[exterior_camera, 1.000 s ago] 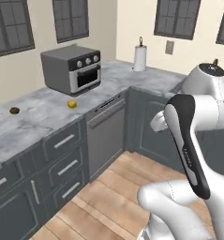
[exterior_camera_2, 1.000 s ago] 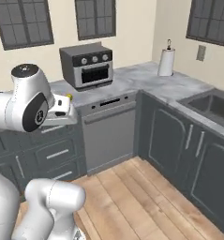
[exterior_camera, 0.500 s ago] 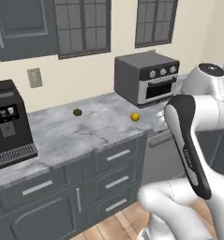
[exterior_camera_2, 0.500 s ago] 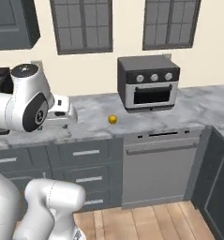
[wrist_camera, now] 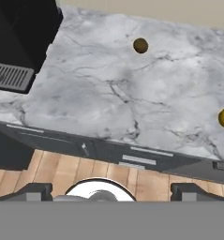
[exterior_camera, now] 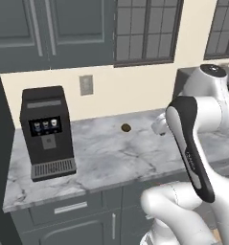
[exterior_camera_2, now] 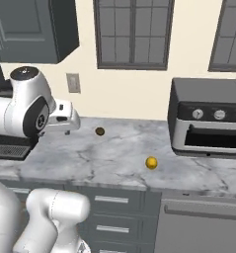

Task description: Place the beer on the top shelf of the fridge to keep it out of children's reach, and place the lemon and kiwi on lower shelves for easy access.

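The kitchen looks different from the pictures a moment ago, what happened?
The base turned left, so the whole view shifted. A black coffee machine came into sight and the grey toaster oven slid to the right edge. The small brown oval kiwi and round yellow lemon lie unmoved on the marble counter. The gripper stays open, empty.

1. The kiwi (exterior_camera: 126, 128), a small brown oval fruit, is lying on the grey marbled counter (exterior_camera: 101, 162), towards the back wall.
2. The lemon (exterior_camera_2: 151, 162), small, round and yellow-orange, is sitting on the same counter nearer its front edge, well apart from the kiwi.
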